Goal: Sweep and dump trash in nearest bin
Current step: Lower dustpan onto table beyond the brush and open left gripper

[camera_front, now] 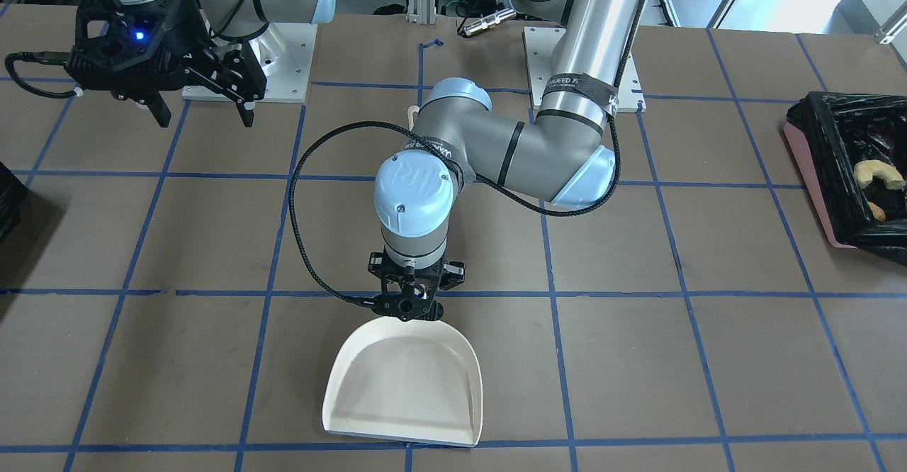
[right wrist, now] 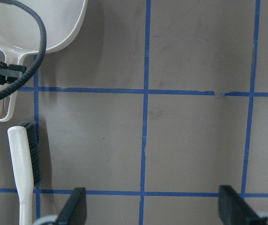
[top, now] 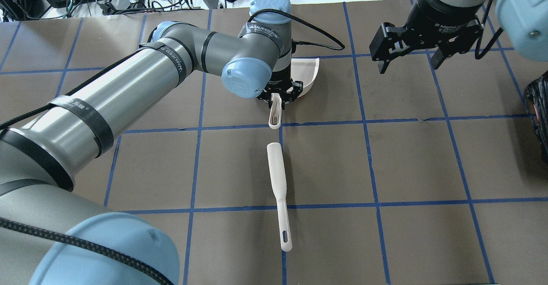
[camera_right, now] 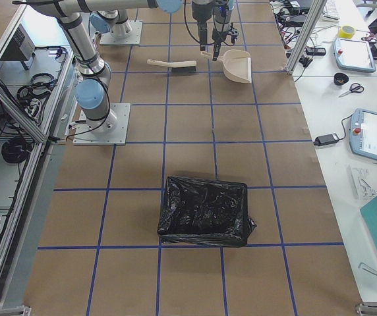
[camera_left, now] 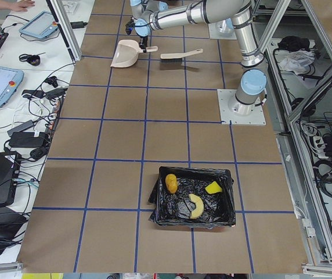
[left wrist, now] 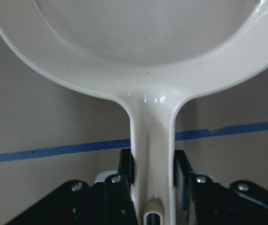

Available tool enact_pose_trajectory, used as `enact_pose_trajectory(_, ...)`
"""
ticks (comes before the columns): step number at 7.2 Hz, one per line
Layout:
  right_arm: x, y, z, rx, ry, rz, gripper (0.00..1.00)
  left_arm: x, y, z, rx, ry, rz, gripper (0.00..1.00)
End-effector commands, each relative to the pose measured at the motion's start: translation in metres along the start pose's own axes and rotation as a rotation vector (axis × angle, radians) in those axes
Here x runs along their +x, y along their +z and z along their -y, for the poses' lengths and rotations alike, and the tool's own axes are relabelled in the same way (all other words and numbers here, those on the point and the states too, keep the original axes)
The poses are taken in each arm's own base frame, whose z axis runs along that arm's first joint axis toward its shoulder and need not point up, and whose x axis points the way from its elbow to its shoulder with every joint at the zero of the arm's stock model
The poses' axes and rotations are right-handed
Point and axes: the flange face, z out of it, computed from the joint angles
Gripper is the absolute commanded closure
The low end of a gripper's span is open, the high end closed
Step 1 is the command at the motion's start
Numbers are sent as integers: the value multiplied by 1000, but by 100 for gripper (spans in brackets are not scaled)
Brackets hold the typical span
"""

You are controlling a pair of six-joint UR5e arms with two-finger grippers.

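Observation:
The trash lies inside the bin [camera_left: 231,200], a pink box lined with black plastic: a golden-brown lump [camera_left: 171,183], a curved tan twist [camera_left: 195,206] and a yellow-green cube [camera_left: 213,188]. The front-facing view shows the bin [camera_front: 808,167] at the right edge with the twist [camera_front: 879,174] inside. A white dustpan [camera_front: 404,387] is held above the table. My left gripper [camera_front: 407,309] is shut on the dustpan's handle [left wrist: 152,140], fingers [left wrist: 126,164] against its sides. My right gripper [top: 406,62] hangs open and empty above the table.
A white brush [top: 278,182] lies on the table just behind the dustpan handle, also seen under the right wrist [right wrist: 21,168]. A second black-bagged bin [camera_right: 205,210] stands at the robot's right end of the table. Desks with tablets [camera_right: 373,135] border the far side.

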Motion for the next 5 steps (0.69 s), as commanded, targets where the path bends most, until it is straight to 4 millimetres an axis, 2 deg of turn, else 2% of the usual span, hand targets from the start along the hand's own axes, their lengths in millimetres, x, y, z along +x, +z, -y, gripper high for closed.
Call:
enact_pose_trajectory(1,0,0,0,0,0,0,0,1,6,-4,-13,-31,0,100)
enact_pose_trajectory(4,0,0,0,-1,1,0,0,4,8,-6,-15,-45,0,100)
enact_pose_trajectory(5,0,0,0,-1,1,2,0,3,10,-7,-17,-45,2,91)
